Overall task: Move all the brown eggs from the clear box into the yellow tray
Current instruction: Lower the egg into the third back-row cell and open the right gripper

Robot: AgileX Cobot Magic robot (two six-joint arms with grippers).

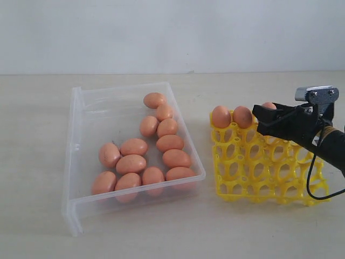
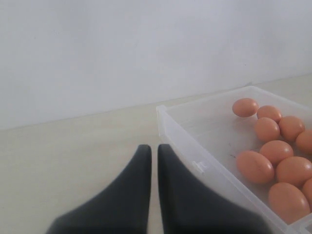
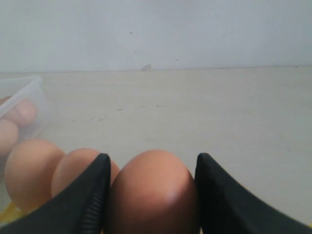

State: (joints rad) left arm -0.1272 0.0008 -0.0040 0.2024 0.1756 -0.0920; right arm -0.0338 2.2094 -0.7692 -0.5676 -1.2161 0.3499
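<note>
Orange-brown egg (image 3: 153, 192), smooth, oval | right end effector (image 3: 152, 157) pinching it | left end effector (image 2: 154, 148) pressed together

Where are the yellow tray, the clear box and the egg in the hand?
yellow tray (image 1: 259, 174): exterior view, bare front lattice.
clear box (image 1: 108, 124): exterior view, bare floor.
held egg (image 3: 153, 195): right wrist view, shell middle.

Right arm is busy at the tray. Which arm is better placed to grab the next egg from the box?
Left, likely: the left gripper is shut, empty, just outside the clear box wall with brown eggs near. The right gripper grips an egg over the yellow tray.
</note>
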